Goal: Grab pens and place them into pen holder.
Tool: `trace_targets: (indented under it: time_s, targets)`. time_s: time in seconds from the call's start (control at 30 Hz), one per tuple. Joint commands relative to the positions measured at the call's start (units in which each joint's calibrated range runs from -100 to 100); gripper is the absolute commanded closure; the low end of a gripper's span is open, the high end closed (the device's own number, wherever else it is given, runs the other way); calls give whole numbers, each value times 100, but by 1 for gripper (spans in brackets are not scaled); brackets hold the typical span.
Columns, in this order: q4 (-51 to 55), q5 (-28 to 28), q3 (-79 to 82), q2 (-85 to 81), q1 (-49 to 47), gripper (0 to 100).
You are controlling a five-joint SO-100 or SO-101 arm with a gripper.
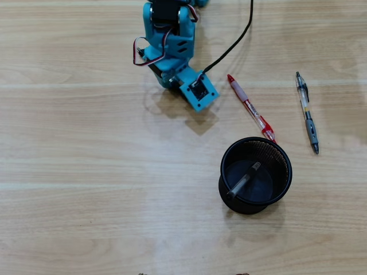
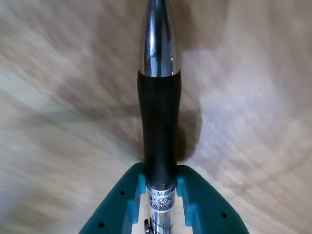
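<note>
The gripper (image 2: 161, 195) is clenched on a black-grip pen (image 2: 159, 122): in the wrist view the teal jaws pinch its clear barrel from both sides, with the rubber grip and shiny metal tip jutting out over the blurred wooden table (image 2: 253, 97). In the overhead view the arm (image 1: 172, 51) sits near the table's far edge, and the held pen itself is hidden under it.

The black mesh pen holder (image 1: 256, 175) stands toward the near right, with one pen (image 1: 243, 180) leaning inside. A red pen (image 1: 250, 107) lies just beside its far rim, and a grey pen (image 1: 307, 112) lies well apart, nearer the right edge.

This looks like the carry step. Next, the arm likely needs to swing over the cup's opening and release there.
</note>
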Motion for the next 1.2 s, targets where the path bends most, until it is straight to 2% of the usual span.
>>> trace_targets:
  time_s: [0.0,0.13,0.27,0.5,0.6,0.73,0.87,0.93,1.03,1.17]
  targets:
    - [491,-58,-1986,-486,-440,98]
    - [293,-607,-3933,-613,-819,98]
    - [-807,-1239,-5092,-571,-957,98]
    - [-3523,-2807,-4576,139,-1626,98]
    - [-4675,-3205,-3942,486,-1860,98]
    - [-5990,-3262,-3245,815,-1876,98]
    - [-6540,-3252,-2701,934,-1731,97]
    - [-6780,-3241,-2475,917,-1666,92]
    - [-7545,-2959,-2167,925,-1610,86]
    - [-8199,-2813,-1977,900,-1561,86]
